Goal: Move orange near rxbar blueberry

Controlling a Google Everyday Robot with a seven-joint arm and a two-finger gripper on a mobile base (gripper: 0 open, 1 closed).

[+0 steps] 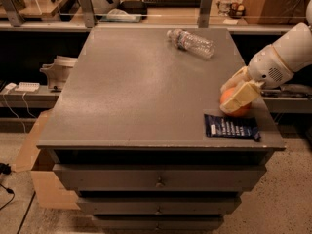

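The orange (231,103) sits on the grey table top near its right edge, just behind the dark navy rxbar blueberry wrapper (231,127), which lies flat at the front right corner. My gripper (236,93) comes in from the right on a white arm, and its cream fingers (242,95) straddle the orange from above and hide part of it. The orange looks to be resting on the table, almost touching the wrapper's back edge.
A clear plastic water bottle (190,43) lies on its side at the back of the table (131,91). The table is a drawer cabinet. A cardboard box (36,174) stands on the floor at the left. Shelves with clutter run behind.
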